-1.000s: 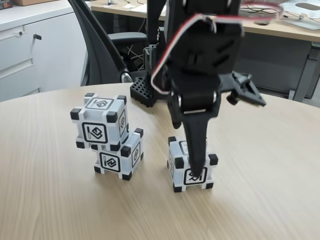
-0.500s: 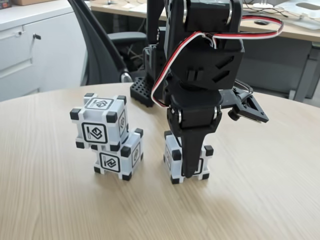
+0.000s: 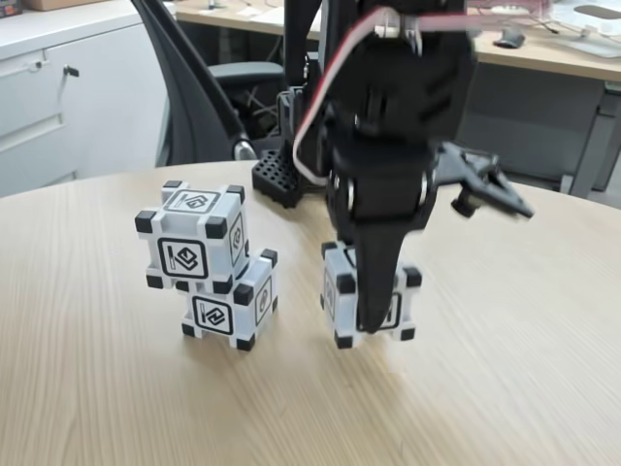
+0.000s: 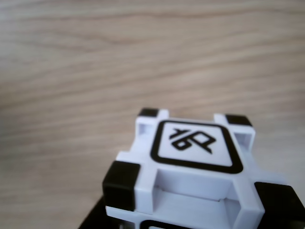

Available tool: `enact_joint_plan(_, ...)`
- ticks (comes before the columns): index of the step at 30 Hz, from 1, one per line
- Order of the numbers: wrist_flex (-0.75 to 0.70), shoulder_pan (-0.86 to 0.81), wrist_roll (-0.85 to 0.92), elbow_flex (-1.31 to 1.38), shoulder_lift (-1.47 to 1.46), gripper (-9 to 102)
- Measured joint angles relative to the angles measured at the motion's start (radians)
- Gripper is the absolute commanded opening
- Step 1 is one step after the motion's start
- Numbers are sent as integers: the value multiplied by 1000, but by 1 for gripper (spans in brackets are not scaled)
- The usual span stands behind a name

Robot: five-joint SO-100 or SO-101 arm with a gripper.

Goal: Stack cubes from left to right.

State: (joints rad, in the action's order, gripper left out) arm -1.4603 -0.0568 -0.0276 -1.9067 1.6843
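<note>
Two cubes form an offset stack at the left of the fixed view: the upper cube (image 3: 194, 239) rests askew on the lower cube (image 3: 231, 306). To their right, a third cube (image 3: 342, 291) hangs just above the wooden table (image 3: 505, 388), with a faint shadow beneath it. My gripper (image 3: 374, 309) comes down from above and is shut on this cube; one black finger (image 3: 374, 277) covers its front face, while the other finger is hidden behind it. In the wrist view the held cube (image 4: 190, 157) sits close at the lower right, its glyph face up.
The arm's black base (image 3: 281, 180) stands at the table's far edge behind the cubes. A black office chair (image 3: 194, 87) and a white cabinet (image 3: 58, 97) lie beyond the table. Bare wood stretches in front of and to the right of the cubes.
The gripper has closed on the right cube and raised it slightly off the table, drifting a little away from the camera. The two stacked cubes have not moved.
</note>
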Motion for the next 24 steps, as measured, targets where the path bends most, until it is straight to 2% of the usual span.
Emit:
enact_joint_plan(11,-18,-9,74,0,285,0)
enact_joint_plan(24,-14,-219,238,-2,483,0)
